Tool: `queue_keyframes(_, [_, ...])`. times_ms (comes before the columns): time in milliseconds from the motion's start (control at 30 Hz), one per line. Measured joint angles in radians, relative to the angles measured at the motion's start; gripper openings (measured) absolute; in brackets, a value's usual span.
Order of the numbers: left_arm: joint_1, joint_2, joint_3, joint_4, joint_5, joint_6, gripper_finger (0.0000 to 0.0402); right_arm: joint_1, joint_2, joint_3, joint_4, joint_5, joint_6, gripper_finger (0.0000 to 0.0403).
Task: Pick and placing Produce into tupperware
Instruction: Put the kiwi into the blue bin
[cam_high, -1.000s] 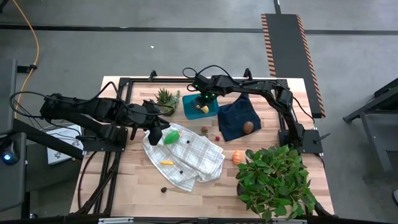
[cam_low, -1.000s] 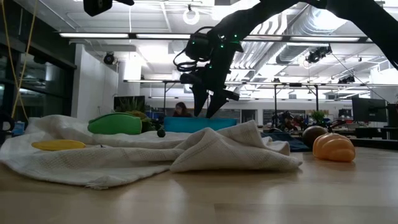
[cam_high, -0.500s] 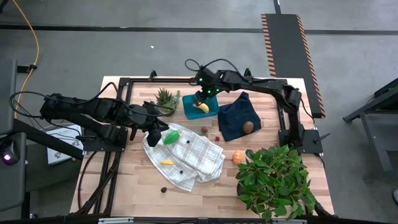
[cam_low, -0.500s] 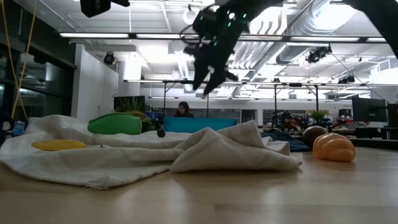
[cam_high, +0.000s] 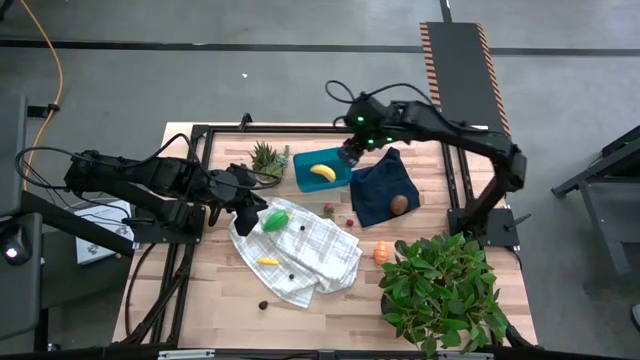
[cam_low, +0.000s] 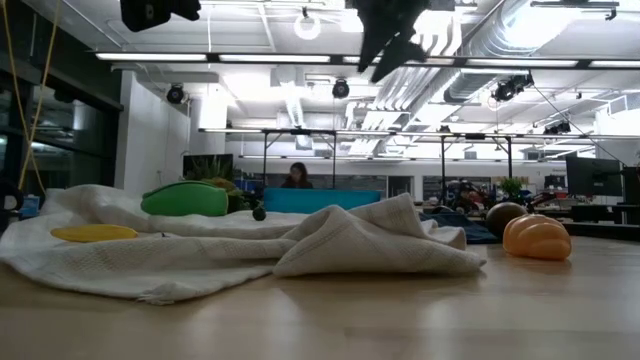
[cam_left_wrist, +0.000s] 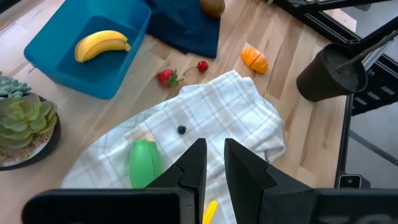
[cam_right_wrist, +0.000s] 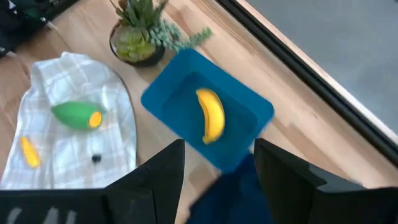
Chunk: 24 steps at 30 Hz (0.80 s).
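On the left of the desk (cam_high: 200, 310), the left gripper (cam_high: 252, 215) hangs high at the edge of the checked cloth (cam_high: 310, 255), just beside the green vegetable (cam_high: 277, 220). Its jaws stand only a narrow slit apart and hold nothing. If it went for that green piece with the gap this slim, I judge it would nudge the piece or snag the cloth rather than straddle it, and the small yellow piece (cam_high: 267, 261) and the dark berries lying on the fabric could roll off if the cloth were dragged.

Farther right, the teal tupperware (cam_high: 305, 180) sits at the far side of the desk, next to the small succulent (cam_high: 265, 155), with the banana (cam_high: 322, 172) lying inside it. The strawberry (cam_high: 329, 209), the brown piece (cam_high: 399, 204) on the navy cloth (cam_high: 375, 195) and the orange piece (cam_high: 383, 251) are not yet packed.

The right gripper (cam_high: 350, 152) is raised clear at the tupperware's right edge, jaws half open and empty. A careless descent there could clip the rim and shove the light box.
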Motion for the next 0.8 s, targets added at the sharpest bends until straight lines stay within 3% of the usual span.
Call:
queue_keyframes(367, [0.000,0.000,0.000,0.001,0.004,-0.021,0.0046,0.053,-0.135,0.000,-0.189,0.066,0.144,0.0185])
queue_keyframes(800, [0.000,0.000,0.000,0.002,0.004,-0.053,0.0046,0.169,-0.179,0.000,-0.415,0.149,0.277,0.0185])
